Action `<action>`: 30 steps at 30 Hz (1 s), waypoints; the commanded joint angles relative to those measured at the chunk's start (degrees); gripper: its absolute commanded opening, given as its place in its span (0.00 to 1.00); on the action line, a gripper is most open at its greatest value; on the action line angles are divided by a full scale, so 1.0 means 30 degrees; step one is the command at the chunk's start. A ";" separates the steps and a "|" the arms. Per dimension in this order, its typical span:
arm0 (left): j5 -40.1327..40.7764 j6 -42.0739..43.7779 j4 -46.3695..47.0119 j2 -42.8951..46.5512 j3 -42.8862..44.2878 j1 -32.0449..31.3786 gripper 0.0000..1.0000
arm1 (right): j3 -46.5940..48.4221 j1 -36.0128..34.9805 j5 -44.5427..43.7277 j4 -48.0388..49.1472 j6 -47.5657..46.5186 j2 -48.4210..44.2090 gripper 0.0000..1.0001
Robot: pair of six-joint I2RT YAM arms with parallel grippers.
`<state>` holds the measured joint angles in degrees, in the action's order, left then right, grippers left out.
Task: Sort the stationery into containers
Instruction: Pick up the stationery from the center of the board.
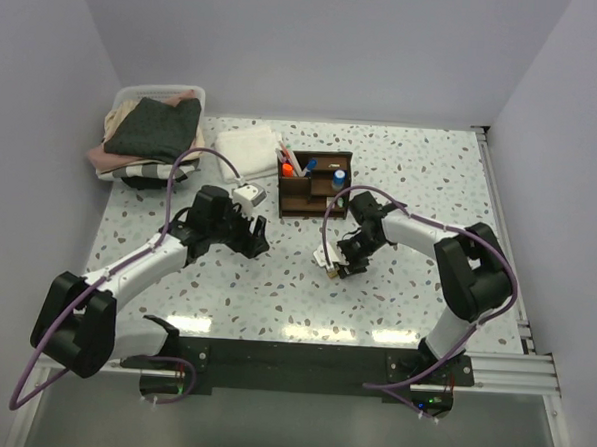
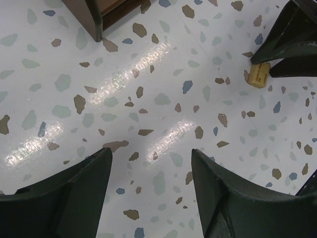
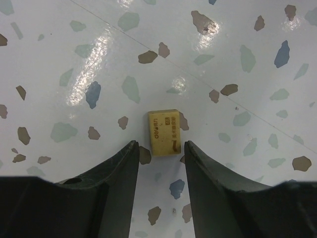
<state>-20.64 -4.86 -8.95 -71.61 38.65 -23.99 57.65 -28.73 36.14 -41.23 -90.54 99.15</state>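
Note:
A tan eraser [image 3: 164, 132] lies flat on the speckled table, just beyond and between the tips of my right gripper [image 3: 159, 145], which is open and not touching it. It also shows in the top view [image 1: 332, 272] and in the left wrist view [image 2: 259, 74]. The dark brown organiser [image 1: 314, 189] stands behind, holding an orange highlighter [image 1: 286, 169], thin pens [image 1: 293, 160] and a blue-capped marker [image 1: 339, 178]. My left gripper [image 2: 151, 163] is open and empty over bare table, left of the eraser; it also shows in the top view [image 1: 259, 237].
A white bin [image 1: 157, 92] of folded clothes stands at the back left, with a white folded cloth [image 1: 249, 142] beside it. The organiser's corner [image 2: 91, 17] shows in the left wrist view. A rail runs along the table's right edge [image 1: 500, 209].

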 commanded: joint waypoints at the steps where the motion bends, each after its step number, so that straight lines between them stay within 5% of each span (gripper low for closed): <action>1: -0.0413 0.0244 0.1050 -0.0181 0.0094 0.0203 0.70 | 0.0501 0.0055 -0.0093 -0.0231 -0.0405 0.0201 0.44; 13: -0.0560 0.0098 0.1430 -0.0240 -0.0111 0.0203 0.70 | -0.0114 0.0026 -0.0035 0.0180 0.0005 0.0142 0.32; 22: -0.0589 0.0010 0.1665 -0.0152 -0.0345 0.0203 0.70 | 0.0236 -0.0061 -0.0357 -0.0084 0.0473 0.0171 0.41; 30: -0.0648 -0.0049 0.1870 -0.0211 -0.0433 0.0203 0.70 | 0.0998 -0.0150 -0.0446 -0.0580 0.0854 0.0874 0.19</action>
<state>-21.39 -4.93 -6.50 -72.38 37.58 -23.94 58.52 -28.86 35.27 -41.82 -88.36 100.09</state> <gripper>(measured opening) 0.699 0.260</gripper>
